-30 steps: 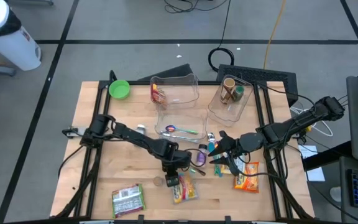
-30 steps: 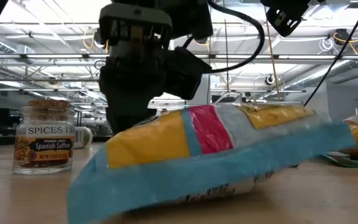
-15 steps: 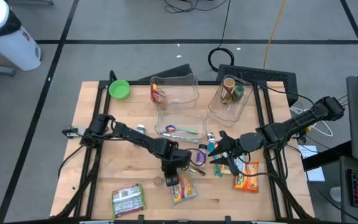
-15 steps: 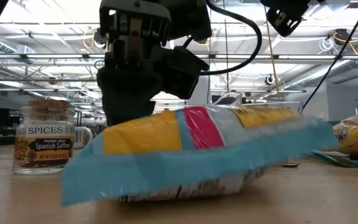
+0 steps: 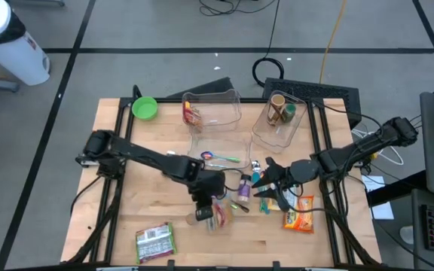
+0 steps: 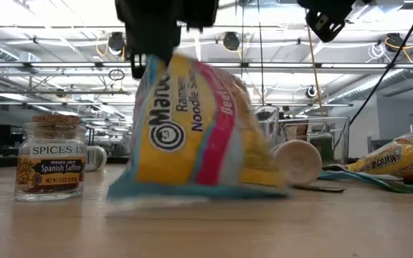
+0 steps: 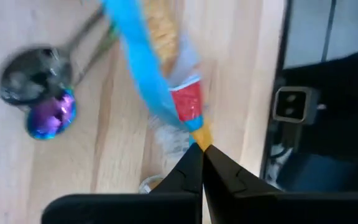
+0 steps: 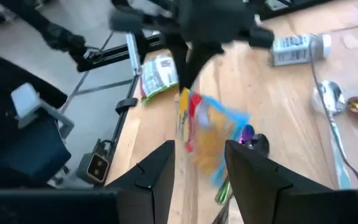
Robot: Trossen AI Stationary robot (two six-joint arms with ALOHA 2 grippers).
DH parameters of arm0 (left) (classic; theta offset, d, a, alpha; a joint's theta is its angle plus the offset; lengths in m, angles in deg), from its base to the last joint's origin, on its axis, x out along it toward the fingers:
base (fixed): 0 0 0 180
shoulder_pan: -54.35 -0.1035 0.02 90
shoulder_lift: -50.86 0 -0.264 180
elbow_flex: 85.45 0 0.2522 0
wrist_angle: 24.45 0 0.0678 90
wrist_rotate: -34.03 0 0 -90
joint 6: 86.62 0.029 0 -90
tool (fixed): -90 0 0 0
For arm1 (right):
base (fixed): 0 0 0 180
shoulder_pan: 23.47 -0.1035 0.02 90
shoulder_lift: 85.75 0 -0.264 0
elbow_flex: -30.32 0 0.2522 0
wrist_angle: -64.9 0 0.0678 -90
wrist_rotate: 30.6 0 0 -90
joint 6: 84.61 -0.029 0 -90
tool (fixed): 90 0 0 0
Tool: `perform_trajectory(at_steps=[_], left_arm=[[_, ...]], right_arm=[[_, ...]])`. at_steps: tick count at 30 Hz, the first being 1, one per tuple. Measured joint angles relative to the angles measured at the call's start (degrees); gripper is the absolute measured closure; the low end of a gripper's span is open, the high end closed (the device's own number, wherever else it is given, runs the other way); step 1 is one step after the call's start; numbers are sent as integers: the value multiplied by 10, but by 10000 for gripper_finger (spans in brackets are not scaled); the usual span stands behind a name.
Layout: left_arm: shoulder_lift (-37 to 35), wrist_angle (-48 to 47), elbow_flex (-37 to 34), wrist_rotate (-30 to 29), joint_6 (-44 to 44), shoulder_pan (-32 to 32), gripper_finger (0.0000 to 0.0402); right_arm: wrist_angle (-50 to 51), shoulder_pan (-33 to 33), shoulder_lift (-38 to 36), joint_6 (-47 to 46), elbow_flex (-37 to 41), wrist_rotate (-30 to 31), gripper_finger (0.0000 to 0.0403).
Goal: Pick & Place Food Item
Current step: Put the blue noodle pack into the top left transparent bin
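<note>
A yellow, pink and blue ramen noodle packet (image 6: 192,129) hangs on end below my left gripper (image 7: 202,149), which is shut on it over the middle of the table, toward the near edge (image 5: 206,205). The right wrist view shows the same packet (image 8: 211,134) under the left arm. My right gripper (image 8: 205,165) waits to the right of it (image 5: 266,184), held level, fingers open with nothing between them. My left gripper pinches the packet's upper edge (image 7: 196,134) between its two fingertips. The fingers come from above, slanting down. The packet hangs upright below them, blurred by motion. Whether its lower edge (image 6: 192,192) is still on the table, I cannot tell.
A saffron spice jar (image 6: 51,158) stands just left of the packet. A green packet (image 5: 155,241) and an orange snack bag (image 5: 298,213) lie near the front edge. Spoons (image 5: 221,158), a green bowl (image 5: 145,108) and three clear bins (image 5: 213,113) (image 5: 281,117) lie farther back.
My left gripper has risen with the ramen packet. The packet lay almost flat on the table with one end raised; now it is pulled up on end and hangs below the fingers. My right arm has kept still.
</note>
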State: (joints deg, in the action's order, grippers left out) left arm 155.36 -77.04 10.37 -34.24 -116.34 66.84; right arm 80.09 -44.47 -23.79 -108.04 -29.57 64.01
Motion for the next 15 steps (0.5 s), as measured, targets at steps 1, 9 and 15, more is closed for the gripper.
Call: perform_trajectory(at_steps=[1, 9, 15], left_arm=[[-11, 0, 0, -7, -4, -1, 400], [-48, 14, 1, -19, -8, -5, 401], [-49, 19, 32, -22, -8, -5, 401]], right_arm=[[0, 7, 0, -10, 0, -3, 270], [-38, 57, 0, -30, -1, -82, 252], [-30, 87, 0, -18, -33, -94, 220]])
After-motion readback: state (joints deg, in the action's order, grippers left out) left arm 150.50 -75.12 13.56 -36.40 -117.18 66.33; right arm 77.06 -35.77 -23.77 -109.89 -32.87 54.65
